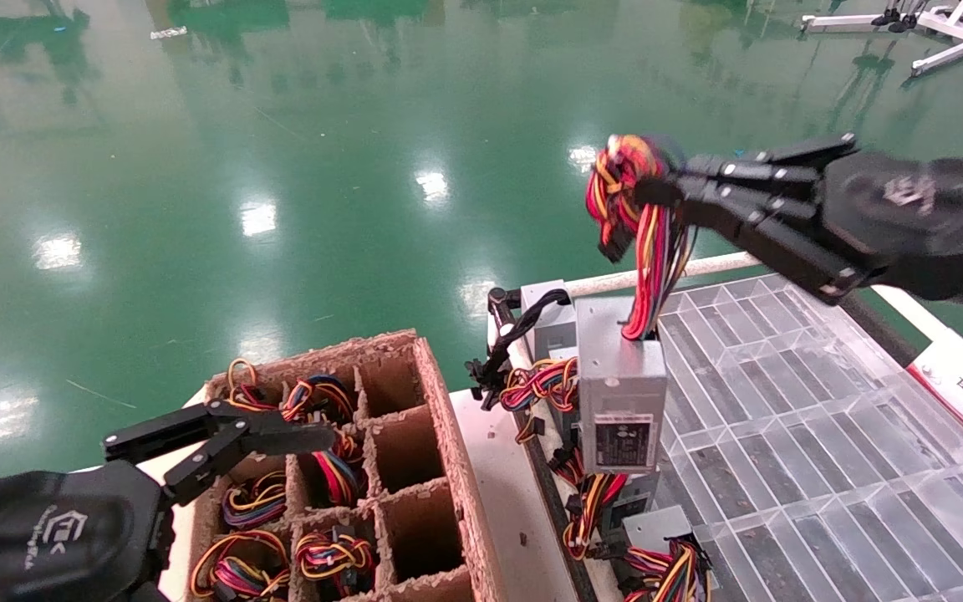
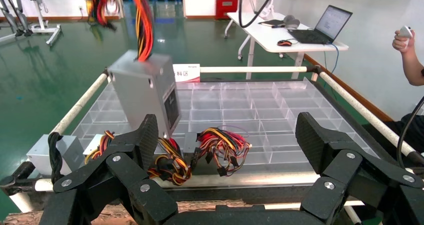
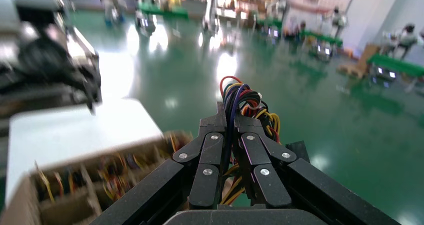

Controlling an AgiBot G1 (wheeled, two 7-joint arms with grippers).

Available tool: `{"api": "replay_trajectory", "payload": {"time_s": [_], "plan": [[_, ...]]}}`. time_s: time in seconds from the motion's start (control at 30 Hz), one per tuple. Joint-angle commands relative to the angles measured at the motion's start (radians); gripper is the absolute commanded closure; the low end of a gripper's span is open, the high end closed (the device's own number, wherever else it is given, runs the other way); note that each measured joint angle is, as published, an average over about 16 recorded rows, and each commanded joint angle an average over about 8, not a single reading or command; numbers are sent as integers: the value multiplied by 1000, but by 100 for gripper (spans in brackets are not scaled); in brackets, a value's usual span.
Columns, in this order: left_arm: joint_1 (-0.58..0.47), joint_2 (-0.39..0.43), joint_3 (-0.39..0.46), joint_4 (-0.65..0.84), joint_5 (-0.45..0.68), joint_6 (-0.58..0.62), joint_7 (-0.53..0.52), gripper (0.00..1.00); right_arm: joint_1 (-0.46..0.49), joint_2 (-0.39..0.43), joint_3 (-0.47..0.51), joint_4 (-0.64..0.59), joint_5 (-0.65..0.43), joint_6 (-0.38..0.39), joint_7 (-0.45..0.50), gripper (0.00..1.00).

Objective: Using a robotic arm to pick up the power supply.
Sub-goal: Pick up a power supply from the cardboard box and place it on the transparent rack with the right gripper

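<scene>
The black right gripper [image 1: 657,194] is clenched on the red-yellow-orange wire bundle [image 1: 644,242] of the grey metal power supply [image 1: 619,393], which hangs above the clear plastic divider tray [image 1: 799,435]. Left gripper [image 1: 314,435] released, over the cardboard compartment box [image 1: 440,435].

Right gripper [image 1: 657,191] raised, clamped tight (left gripper [image 1: 298,435] spread wide).

There are two black grippers: the left gripper [image 2: 230,135] and the right gripper [image 1: 649,188]. There is one cardboard box [image 1: 440,435], and six of its holes have wires in them. There is one clear tray [image 1: 782,435]. Four grey boxes can be counted: one power supply [image 1: 619,393] up high, a second box [image 1: 548,322] behind it, and two more boxes [image 1: 657,528] lower down.
</scene>
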Motion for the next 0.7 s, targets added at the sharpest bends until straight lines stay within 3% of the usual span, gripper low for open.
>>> {"api": "replay_trajectory", "payload": {"time_s": [0.03, 0.43, 0.7], "plan": [[0, 0, 0, 0, 0, 0, 0, 0, 39, -4, -27, -26, -37, 1, -16, 100], [0, 0, 1, 0, 0, 0, 0, 0, 262, -78, -146, -214, -204, 3, -138, 100], [0, 0, 1, 0, -1, 0, 0, 0, 346, -79, -227, -278, -280, -7, -186, 100]]}}
